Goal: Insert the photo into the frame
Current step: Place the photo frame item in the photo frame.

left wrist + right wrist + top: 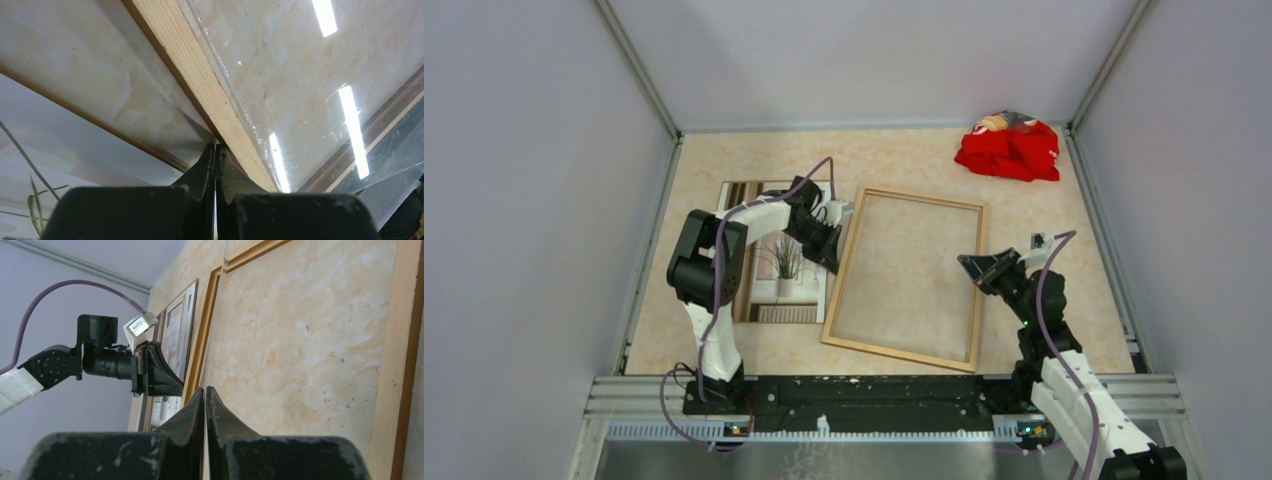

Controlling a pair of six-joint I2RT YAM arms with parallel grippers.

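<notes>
The frame (924,197) lies pale back up mid-counter (1044,300), apparently ready to take the photo (786,290), which lies face up just to its left, partly under the left arm. Both hands are pinched shut and empty. The left hand (216,152) meets the frame's left rail and the right hand (205,392) hovers well above the right rail, probably to nudge or steady the frame.

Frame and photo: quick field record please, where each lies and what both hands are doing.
frame: lying flat, pale back up, no photo inside
photo: picture side up, left of the frame, partly under the left arm
left hand: shut, tips at the frame's left rail, holding nothing
right hand: shut, well above the frame's right rail, holding nothing
other: red bundle, far right corner
</notes>
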